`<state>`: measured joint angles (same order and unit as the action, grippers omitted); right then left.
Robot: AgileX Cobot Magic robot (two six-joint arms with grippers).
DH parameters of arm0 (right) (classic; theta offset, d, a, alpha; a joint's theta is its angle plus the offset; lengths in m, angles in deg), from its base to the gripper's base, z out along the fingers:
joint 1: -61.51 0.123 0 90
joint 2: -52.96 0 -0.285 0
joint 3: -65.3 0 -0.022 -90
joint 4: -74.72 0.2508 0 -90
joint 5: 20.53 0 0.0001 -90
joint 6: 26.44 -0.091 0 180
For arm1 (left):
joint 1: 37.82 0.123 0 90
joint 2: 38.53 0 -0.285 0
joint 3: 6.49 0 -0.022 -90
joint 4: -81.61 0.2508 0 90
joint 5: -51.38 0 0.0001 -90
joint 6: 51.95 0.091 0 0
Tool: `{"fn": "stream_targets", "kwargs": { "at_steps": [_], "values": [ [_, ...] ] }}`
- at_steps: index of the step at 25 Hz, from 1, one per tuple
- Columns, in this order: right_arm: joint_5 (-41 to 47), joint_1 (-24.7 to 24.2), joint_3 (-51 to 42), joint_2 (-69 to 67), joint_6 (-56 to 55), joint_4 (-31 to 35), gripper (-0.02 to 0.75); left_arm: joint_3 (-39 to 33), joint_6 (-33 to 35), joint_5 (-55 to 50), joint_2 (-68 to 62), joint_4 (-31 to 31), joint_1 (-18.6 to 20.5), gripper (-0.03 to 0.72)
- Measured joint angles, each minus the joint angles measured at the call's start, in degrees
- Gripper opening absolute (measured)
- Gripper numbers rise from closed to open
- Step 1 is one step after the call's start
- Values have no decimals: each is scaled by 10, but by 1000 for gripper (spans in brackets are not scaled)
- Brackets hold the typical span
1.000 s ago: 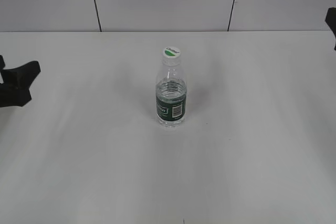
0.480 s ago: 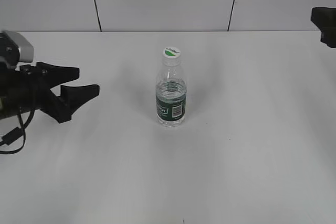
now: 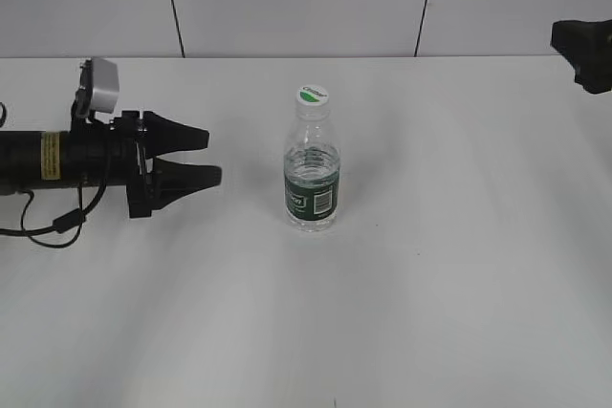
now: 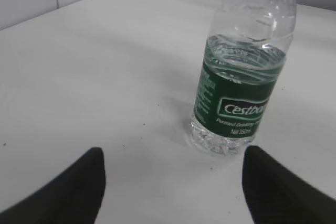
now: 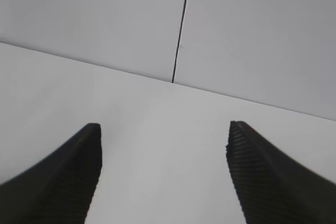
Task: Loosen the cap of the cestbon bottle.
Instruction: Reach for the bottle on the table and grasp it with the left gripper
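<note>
The cestbon bottle (image 3: 312,179) stands upright in the middle of the white table, clear with a dark green label. Its white cap (image 3: 311,96) with a green mark sits on the neck. The bottle also shows in the left wrist view (image 4: 239,87), where the cap is cut off by the frame's top. My left gripper (image 3: 208,156) is open and empty, level with the bottle's body and a short way to its left, pointing at it; its fingertips frame the table in the left wrist view (image 4: 173,166). My right gripper (image 5: 164,129) is open and empty, high at the far right edge (image 3: 579,50).
The white table (image 3: 459,265) runs back to a pale panelled wall with dark vertical seams (image 3: 173,2). The left arm and its cable (image 3: 57,164) lie along the table's left side.
My left arm has swung in from the left edge towards the bottle, with its gripper open. My right gripper has crept a little further into view at the far right. The bottle has not moved.
</note>
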<state>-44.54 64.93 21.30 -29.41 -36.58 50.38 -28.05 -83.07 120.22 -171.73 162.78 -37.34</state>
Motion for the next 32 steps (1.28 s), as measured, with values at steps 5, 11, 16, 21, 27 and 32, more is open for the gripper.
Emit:
{"fn": "stream_targets", "kwargs": {
  "at_steps": [5,11,16,21,27,32],
  "values": [
    [-9,0,1,0,-9,-5,569,72,-40,0,-19,52,-22,496],
    [-19,0,2,0,-11,-5,569,103,-52,1,-26,65,-85,498],
    [-20,0,2,0,-12,-5,569,115,-81,2,-26,69,-117,537],
    [-22,0,2,0,-12,-5,569,125,-94,3,-29,59,-133,557],
    [-25,0,2,0,-13,-6,569,129,-113,-19,-29,44,-159,558],
    [-26,0,8,0,-22,-19,569,133,-115,-60,-38,35,-179,558]
  ]
}}
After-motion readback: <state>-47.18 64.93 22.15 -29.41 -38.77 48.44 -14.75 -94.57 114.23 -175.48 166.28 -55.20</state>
